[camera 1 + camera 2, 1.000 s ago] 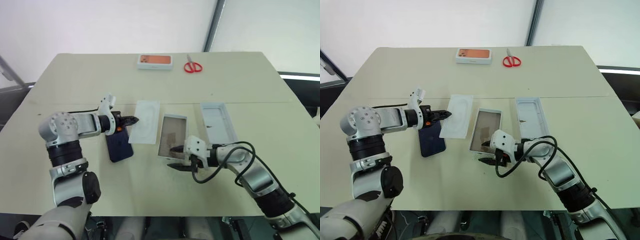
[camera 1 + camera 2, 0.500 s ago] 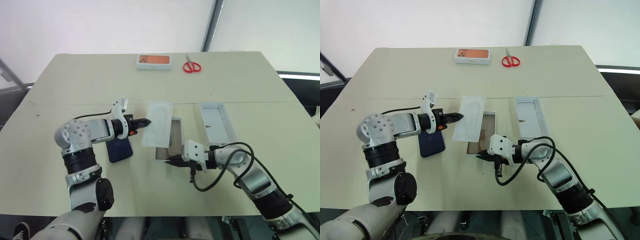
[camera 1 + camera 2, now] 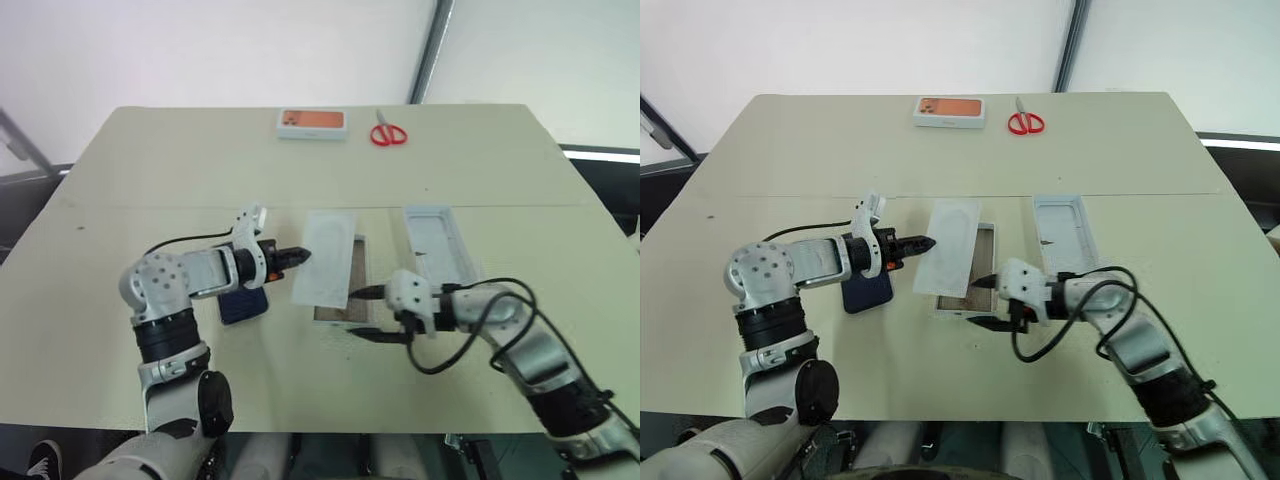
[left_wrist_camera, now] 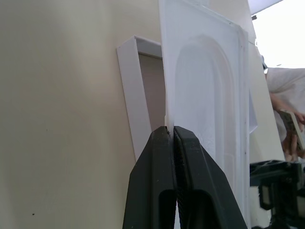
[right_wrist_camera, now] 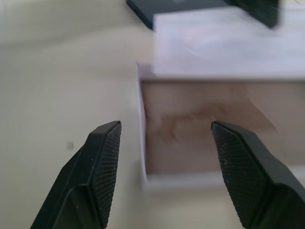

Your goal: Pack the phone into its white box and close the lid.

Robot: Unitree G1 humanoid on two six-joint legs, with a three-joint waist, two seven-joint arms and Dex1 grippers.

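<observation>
While no writing reads, left gripper [image 3: 304,256] pinches insert [image 3: 326,257], right gripper [image 3: 372,314] agape.

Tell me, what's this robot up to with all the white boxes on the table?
It is packing a phone. Its left gripper is shut on a thin white insert, holding it over the white box. The right gripper is open at the box's near end. The phone and the lid lie on the table.

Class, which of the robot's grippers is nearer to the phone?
Left. The left gripper, shut on the insert, is just past the phone, its arm above it. The right gripper is open at the white box's near end, across the box from the phone.
</observation>
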